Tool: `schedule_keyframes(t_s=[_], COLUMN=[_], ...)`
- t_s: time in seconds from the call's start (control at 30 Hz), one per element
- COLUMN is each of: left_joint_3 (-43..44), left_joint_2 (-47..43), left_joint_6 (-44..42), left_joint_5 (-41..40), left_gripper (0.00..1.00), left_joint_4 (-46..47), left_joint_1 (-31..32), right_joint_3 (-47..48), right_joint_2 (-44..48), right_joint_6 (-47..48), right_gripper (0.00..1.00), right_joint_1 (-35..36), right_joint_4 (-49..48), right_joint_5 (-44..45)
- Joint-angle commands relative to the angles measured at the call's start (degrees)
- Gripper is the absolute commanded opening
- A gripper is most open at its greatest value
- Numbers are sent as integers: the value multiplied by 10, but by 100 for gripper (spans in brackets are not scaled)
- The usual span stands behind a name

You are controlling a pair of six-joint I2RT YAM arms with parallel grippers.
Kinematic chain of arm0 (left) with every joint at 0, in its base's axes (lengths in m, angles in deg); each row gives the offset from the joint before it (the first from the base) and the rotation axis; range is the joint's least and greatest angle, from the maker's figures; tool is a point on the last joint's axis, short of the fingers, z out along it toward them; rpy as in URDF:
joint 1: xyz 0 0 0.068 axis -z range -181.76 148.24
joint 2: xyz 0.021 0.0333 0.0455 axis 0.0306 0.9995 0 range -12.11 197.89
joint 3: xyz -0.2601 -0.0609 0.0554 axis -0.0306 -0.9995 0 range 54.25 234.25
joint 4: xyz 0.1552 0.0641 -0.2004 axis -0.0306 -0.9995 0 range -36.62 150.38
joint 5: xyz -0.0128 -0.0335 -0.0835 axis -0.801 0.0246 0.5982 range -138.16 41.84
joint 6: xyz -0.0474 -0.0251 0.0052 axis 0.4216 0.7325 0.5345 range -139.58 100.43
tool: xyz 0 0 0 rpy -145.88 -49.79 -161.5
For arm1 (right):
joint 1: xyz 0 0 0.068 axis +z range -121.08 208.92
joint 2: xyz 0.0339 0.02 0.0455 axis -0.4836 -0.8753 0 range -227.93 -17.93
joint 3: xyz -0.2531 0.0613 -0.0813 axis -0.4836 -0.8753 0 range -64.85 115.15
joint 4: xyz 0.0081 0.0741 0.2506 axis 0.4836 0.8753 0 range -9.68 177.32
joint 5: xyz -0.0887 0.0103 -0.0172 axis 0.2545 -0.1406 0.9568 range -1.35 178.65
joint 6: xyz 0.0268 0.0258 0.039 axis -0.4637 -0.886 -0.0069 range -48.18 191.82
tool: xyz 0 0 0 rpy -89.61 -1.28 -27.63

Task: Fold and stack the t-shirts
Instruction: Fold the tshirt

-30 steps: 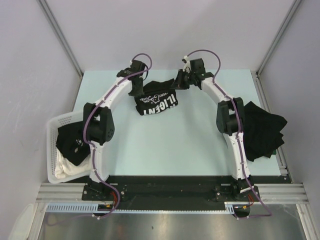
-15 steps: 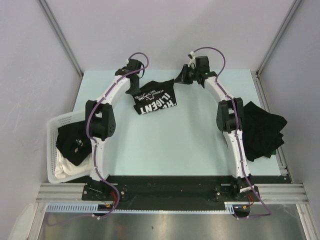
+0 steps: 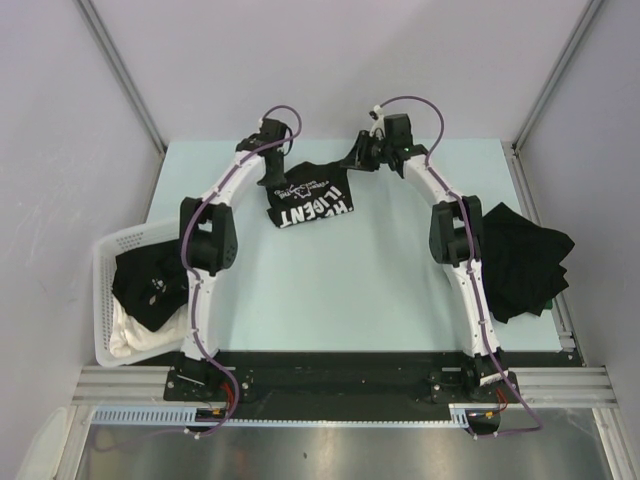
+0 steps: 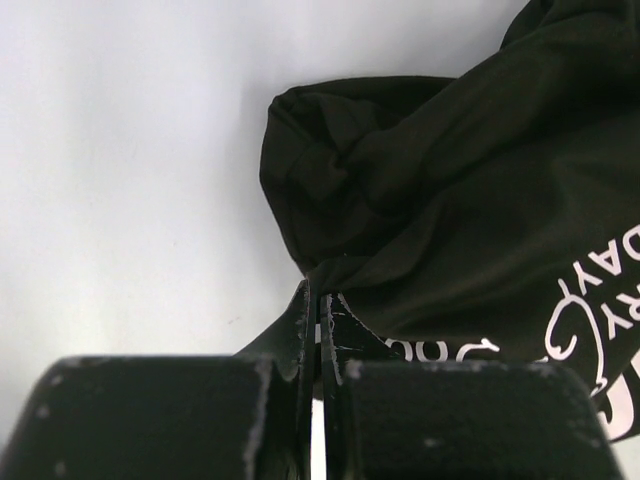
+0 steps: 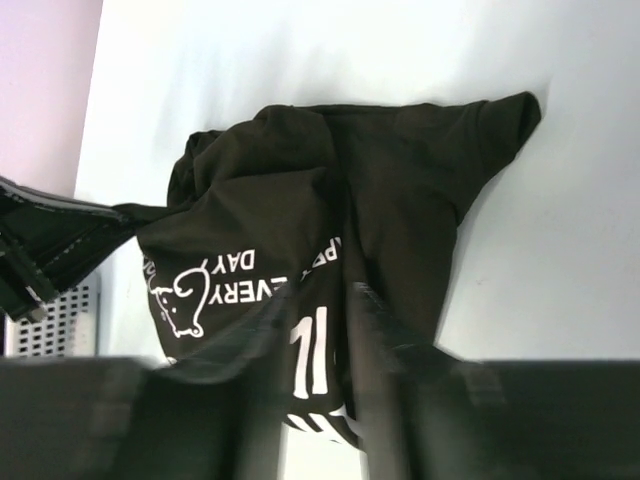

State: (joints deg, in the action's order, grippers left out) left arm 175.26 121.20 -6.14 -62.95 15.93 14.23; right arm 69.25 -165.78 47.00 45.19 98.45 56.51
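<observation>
Nearest, at lower left of the top view, the white lattice basket sits at the table's left edge w/ a crumpled black t-shirt inside, lying on top of a white cloth that shows at the basket's near end. At mid right, a loose pile of black t-shirts lies by the table's right edge, just beside the right arm's elbow, partly hidden by it. Table ctr btwn the arms is bare pale green. Further up, at upper ctr, the lettered t-shirt lies bunched on the table, white print facing up, btwn the two wrists. The left gripper is at the shirt's upper left corner; in the left wrist view its fingers are clenched together w/ a thin fold of the shirt's edge pinched btwn them, rest of the fabric spilling to the upper right of that frame w/ some white lettering at the right edge. The right gripper is at the shirt's upper right corner; in the right wrist view its fingers are blurred but stand apart w/ a clear gap, released, no cloth seen pinched, shirt print visible through the gap. Same view: the shirt lies creased, one sleeve pointing to the upper right, a strip of fabric pulled taut to the left toward the other arm's fingers at the left edge.
</observation>
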Motion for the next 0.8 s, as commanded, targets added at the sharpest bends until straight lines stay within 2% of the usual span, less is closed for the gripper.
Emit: schedule_keyframes(t_s=[0.0,0.1,0.13,0.23,0.33,0.53,0.77], left_joint_3=[34,33,33,35,41,39,20], left_joint_2=[10,12,12,14,20,25,13], left_joint_6=[-2,-6,-12,-21,-26,-30,-21], left_joint_5=[1,-20,-28,-65,-97,-83,-57], left_gripper=[0,0,0,0,5,23,28], left_joint_4=[35,53,59,79,84,78,70], left_joint_1=[-3,-3,-3,-4,-6,-8,-9], right_joint_3=[20,6,5,7,5,-2,67], right_joint_2=[10,20,23,25,26,18,-36], right_joint_6=[14,34,47,61,60,61,50], right_gripper=[43,66,99,100,100,100,100], right_joint_1=[8,11,15,19,19,24,28], right_joint_4=[-8,-11,-12,-6,-5,-35,-53], right_joint_5=[1,23,29,44,47,44,24])
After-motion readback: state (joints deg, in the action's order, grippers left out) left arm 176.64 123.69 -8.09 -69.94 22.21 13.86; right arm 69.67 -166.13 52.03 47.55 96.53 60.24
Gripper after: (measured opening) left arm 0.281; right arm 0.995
